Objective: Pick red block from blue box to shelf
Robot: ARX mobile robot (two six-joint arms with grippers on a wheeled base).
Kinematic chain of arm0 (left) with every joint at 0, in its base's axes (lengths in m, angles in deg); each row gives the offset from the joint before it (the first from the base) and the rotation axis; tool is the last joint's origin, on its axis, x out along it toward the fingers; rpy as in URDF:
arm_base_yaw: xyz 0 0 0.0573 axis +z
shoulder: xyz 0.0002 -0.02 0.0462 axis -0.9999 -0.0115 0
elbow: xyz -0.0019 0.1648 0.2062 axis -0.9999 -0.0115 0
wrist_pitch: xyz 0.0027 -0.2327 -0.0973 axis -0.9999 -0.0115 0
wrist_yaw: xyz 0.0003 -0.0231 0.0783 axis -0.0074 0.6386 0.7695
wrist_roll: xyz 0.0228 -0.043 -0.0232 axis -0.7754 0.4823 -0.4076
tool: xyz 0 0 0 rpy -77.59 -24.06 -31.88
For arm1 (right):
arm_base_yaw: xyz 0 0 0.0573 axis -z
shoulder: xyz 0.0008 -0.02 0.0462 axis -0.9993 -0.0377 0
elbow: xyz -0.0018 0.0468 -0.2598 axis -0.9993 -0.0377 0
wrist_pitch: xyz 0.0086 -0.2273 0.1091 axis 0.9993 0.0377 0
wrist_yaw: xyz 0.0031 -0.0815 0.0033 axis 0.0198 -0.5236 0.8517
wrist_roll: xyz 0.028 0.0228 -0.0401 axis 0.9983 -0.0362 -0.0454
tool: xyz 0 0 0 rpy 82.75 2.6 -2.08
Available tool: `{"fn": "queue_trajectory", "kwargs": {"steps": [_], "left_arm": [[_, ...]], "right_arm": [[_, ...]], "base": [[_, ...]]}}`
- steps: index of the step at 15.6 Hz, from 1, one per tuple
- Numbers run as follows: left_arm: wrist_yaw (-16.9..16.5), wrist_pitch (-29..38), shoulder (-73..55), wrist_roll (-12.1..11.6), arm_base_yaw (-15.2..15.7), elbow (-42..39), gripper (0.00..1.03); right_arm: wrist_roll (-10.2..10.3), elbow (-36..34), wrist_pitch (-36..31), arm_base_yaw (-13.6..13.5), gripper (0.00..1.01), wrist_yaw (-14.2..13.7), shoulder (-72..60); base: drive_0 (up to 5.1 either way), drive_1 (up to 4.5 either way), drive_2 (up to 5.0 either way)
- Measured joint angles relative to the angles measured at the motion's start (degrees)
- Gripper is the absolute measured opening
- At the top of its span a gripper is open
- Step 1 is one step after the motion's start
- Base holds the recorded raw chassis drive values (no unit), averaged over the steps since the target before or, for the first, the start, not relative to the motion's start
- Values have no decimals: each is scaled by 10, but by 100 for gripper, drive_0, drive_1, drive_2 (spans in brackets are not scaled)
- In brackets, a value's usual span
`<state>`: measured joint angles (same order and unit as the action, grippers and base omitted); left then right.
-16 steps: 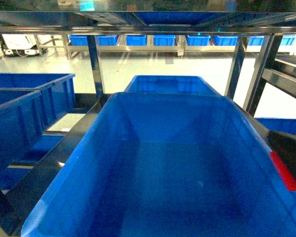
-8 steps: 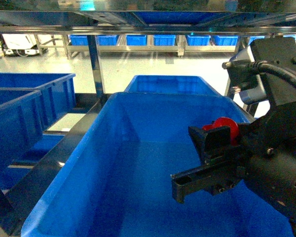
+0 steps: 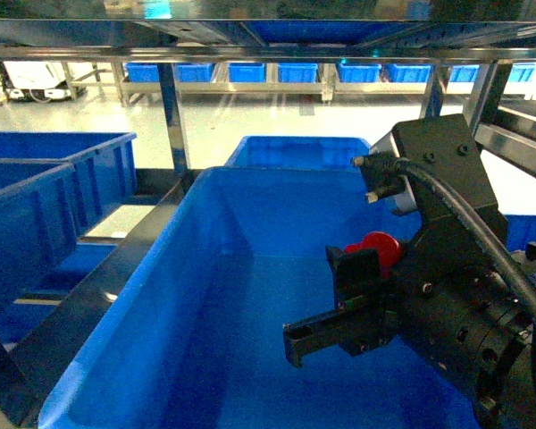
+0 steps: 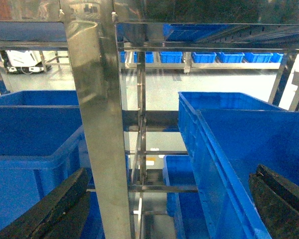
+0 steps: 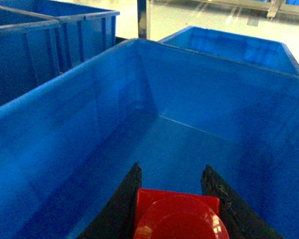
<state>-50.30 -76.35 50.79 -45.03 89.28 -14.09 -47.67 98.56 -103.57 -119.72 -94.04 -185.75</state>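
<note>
The red block (image 5: 177, 216) sits clamped between the two dark fingers (image 5: 123, 199) of the right claw (image 5: 173, 199), its round stud facing the wrist camera and the fingers pressed against its left and right sides. In the head view the red block (image 3: 375, 248) shows as a small red patch just above the black body of the right claw (image 3: 339, 326), which reaches in from the right and hangs in the air over the hollow of a large dark blue crate (image 3: 205, 295). The block is clear of the crate's floor and walls, lifted above the inner right part of the crate. A black cable (image 3: 464, 223) curves over the arm behind the claw.

The crate rests on a tier of the shelf (image 3: 171, 116), whose shiny steel uprights and rails frame the view; a second blue crate (image 3: 304, 150) stands directly behind the first, and two more ribbed crates (image 3: 54, 192) stand to the left.

From the left wrist camera, the left claw (image 4: 164, 209) holds nothing, its two dark fingers (image 4: 55, 211) spread wide at the bottom corners, facing a steel upright (image 4: 99, 124) of the shelf with crates on either side.
</note>
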Motion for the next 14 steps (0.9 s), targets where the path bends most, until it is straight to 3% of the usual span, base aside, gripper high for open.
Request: {"fn": "queue_trajectory", "kwargs": {"steps": [2, 4, 7, 8, 12, 14], "left_arm": [[0, 0, 0, 0, 0, 0, 98], [0, 0, 0, 0, 0, 0, 98], [0, 0, 0, 0, 0, 0, 98], [0, 0, 0, 0, 0, 0, 98], [0, 0, 0, 0, 0, 0, 98], [0, 0, 0, 0, 0, 0, 98]], "right_arm": [[11, -11, -30, -1, 32, -9, -5], [16, -28, -51, 2, 56, -17, -7], [15, -61, -48, 21, 93, 1, 41], [15, -70, -48, 26, 100, 7, 58], [4, -136, -6, 42, 98, 19, 178], [4, -189, 44, 39, 98, -1, 288]], "base": [[0, 0, 0], [0, 0, 0], [0, 0, 0], [0, 0, 0], [0, 0, 0], [0, 0, 0]]}}
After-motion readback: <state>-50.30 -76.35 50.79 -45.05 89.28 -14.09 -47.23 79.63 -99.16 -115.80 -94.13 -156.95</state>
